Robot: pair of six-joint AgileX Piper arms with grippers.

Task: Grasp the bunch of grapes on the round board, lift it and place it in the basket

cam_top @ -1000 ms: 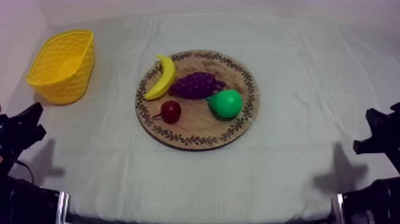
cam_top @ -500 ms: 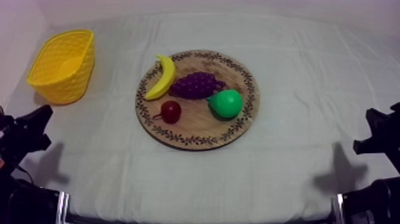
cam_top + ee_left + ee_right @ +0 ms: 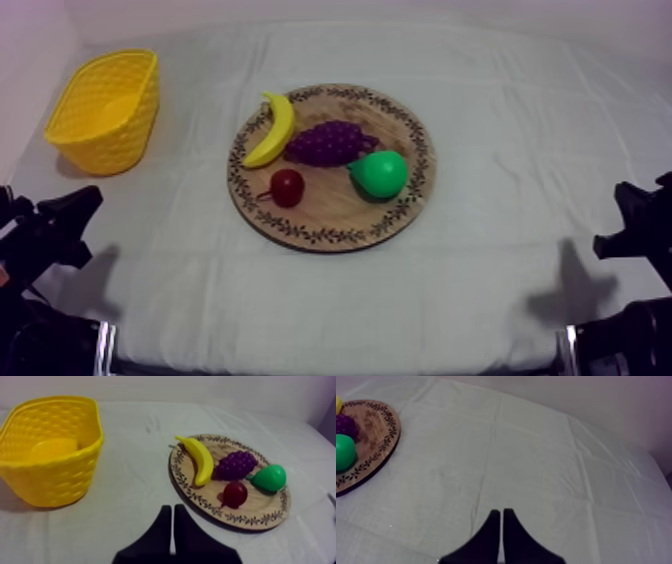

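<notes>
**Four toy fruits on the wooden board (image 3: 330, 210), bunch of grapes (image 3: 330, 143) among them**

From above, the wooden board sits just left of the frame's centre on the grey-white cloth of the worktop (image 3: 500, 150). The bunch of grapes lies in the board's upper half. The banana (image 3: 272, 130) curves along the upper left rim, its lower end just beside the grapes. The pear (image 3: 379, 174) lies at the grapes' lower right, close against them. The small red fruit (image 3: 287, 187) sits at their lower left, a little apart. The yellow basket (image 3: 110, 130) stands upright in the upper left of the frame, well apart from the board. The left arm (image 3: 45, 235) shows at the lower left edge and the right arm (image 3: 645, 225) at the lower right edge, both well away from the fruit.

In the left wrist view, the left end effector (image 3: 171, 510) is clenched on nothing. Its two black fingers lie together as a narrow wedge over bare cloth, pointing between the basket and the board. On the board, the grapes rest between the banana and the pear, with the small red fruit just in front of them, nearer the end effector.

In the right wrist view, the right end effector (image 3: 501, 512) is likewise clenched and empty, over bare cloth. It is well apart from the edge of the board, where the pear, part of the grapes and a sliver of banana show.
</notes>
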